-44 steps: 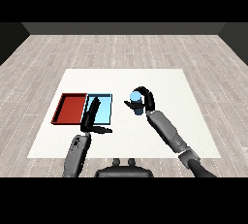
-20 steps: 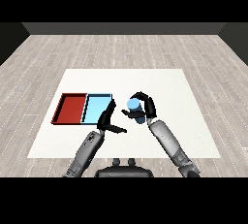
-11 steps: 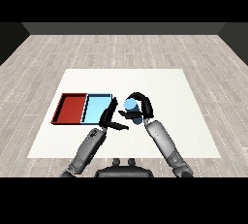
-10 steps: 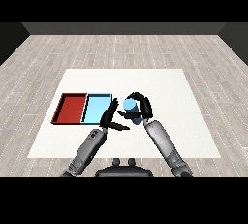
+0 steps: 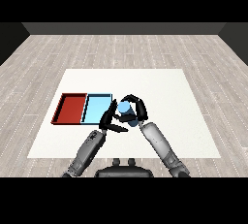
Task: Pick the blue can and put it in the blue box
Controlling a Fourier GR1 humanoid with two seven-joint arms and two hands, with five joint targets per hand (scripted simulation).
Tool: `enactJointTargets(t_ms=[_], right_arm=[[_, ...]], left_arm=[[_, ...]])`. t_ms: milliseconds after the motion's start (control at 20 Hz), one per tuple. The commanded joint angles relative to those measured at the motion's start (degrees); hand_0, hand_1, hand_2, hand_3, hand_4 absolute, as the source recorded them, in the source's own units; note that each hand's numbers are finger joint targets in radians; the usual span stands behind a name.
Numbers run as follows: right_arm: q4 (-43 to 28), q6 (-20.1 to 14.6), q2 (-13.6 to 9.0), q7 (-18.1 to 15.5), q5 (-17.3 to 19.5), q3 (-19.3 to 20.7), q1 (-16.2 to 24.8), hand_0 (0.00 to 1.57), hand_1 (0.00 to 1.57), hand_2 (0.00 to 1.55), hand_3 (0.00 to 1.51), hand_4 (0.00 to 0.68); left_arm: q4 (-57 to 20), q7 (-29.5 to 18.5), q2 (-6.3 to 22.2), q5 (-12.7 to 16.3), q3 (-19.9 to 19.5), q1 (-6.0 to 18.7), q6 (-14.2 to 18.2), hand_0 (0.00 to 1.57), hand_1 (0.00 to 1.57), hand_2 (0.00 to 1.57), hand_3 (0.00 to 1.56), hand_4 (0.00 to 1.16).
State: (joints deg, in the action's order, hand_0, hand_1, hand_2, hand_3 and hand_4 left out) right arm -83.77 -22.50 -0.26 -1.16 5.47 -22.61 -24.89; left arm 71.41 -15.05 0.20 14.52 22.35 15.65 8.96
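Note:
The blue can [image 5: 124, 109] sits in my right hand [image 5: 137, 110], whose fingers curl round it, just right of the light blue tray [image 5: 96, 109]. The can is held above the table near that tray's right edge. My left hand [image 5: 109, 120] is open, its fingers stretched out, right beside the can on its left and overlapping the blue tray's lower right corner. I cannot tell whether it touches the can.
A red tray [image 5: 70, 108] lies against the left side of the blue tray. The white table [image 5: 169, 97] stretches to the right and behind the hands. Grey wooden floor surrounds it.
My right hand has carried the blue can leftward, from right of the trays to the blue tray's edge. My left hand has risen and moved right toward the can.

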Motion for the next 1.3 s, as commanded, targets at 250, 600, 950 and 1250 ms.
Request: enactJointTargets(t_ms=[250, 600, 950, 1250], right_arm=[[0.12, -1.66, 0.26, -3.33, -4.15, -3.63, 2.45, 1.46, 1.46, 1.45, 1.39, 0.628], [-0.86, -0.18, 0.26, -1.34, -8.11, -0.38, 0.52, 1.46, 1.46, 1.45, 1.39, 0.597], [0.85, -3.49, 0.26, -5.79, -13.45, -4.61, 1.17, 1.48, 1.48, 1.46, 1.39, 0.593], [2.96, -4.93, 0.24, -8.50, -18.21, -4.27, -1.67, 1.47, 1.47, 1.46, 1.39, 0.607]], left_arm=[[-3.65, -3.65, -0.19, 5.29, 3.28, 2.76, 2.89, 0.00, 0.00, 0.00, 0.00, 0.00], [-4.87, -3.49, -0.19, 7.09, 8.93, 7.04, 7.59, 0.00, 0.00, 0.00, 0.00, 0.00], [-11.01, -3.71, -0.19, 6.84, 7.76, 8.62, 6.83, 0.00, 0.00, 0.00, 0.00, 0.42], [-10.76, -6.00, -0.16, 17.42, 15.04, 12.41, 20.00, 0.43, 0.43, 0.62, 0.50, 0.57]])
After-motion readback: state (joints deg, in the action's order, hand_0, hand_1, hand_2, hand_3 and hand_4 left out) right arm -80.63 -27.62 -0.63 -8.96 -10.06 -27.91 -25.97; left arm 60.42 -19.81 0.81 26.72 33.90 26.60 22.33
